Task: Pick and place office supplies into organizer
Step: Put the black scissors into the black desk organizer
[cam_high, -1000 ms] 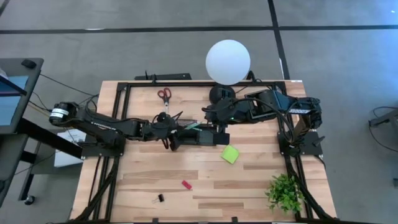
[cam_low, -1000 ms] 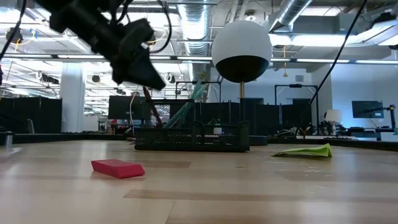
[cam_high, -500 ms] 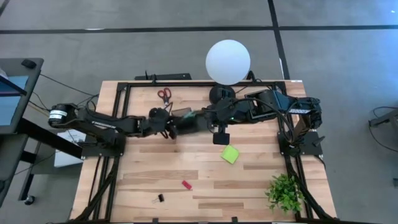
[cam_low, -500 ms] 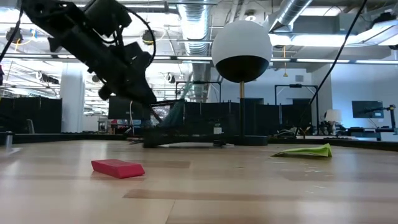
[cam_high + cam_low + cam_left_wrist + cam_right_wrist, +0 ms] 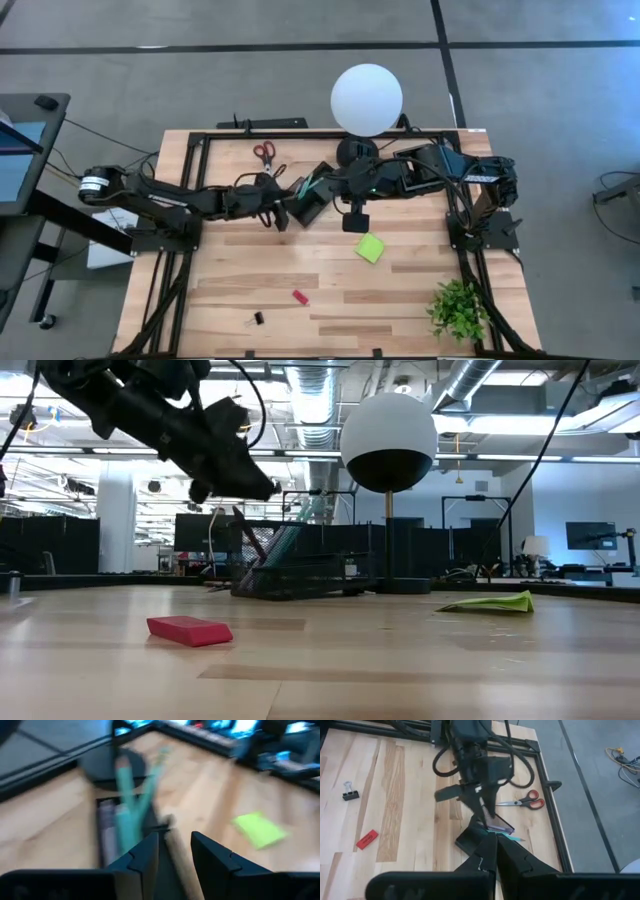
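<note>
The black organizer [image 5: 308, 198] lies slantwise at the table's middle, with teal pens [image 5: 124, 800] sticking out of it. My left gripper [image 5: 280, 210] is open just above its left end [image 5: 492, 823]. One finger [image 5: 485, 812] points down at the wall and the other [image 5: 447, 794] is spread aside. My right gripper [image 5: 490, 842] is shut, with its tips high above the organizer. Red-handled scissors [image 5: 263, 152] lie near the far edge. The lime sticky pad [image 5: 370, 248], the red piece [image 5: 299, 297] and a black clip [image 5: 258, 318] lie on the near half. My left gripper has one finger [image 5: 486, 815] coming down from above at the top of the organizer's left wall; I cannot tell whether it touches. My right gripper is high above the organizer with shut fingertips, slanting down, from the table's right. No wall is between its fingers.
The white globe lamp [image 5: 367, 98] stands on its round black base [image 5: 355, 150] just beyond the organizer. A small green plant [image 5: 458, 308] stands at the near right corner. Bare wood lies between the organizer and the red piece [image 5: 190, 630].
My left gripper dipped to the organizer, swung toward the far edge, then rose. The organizer slid toward the far edge and turned, from lying along the table's width to slanting, and its right end now lies far below my right gripper's tips.
</note>
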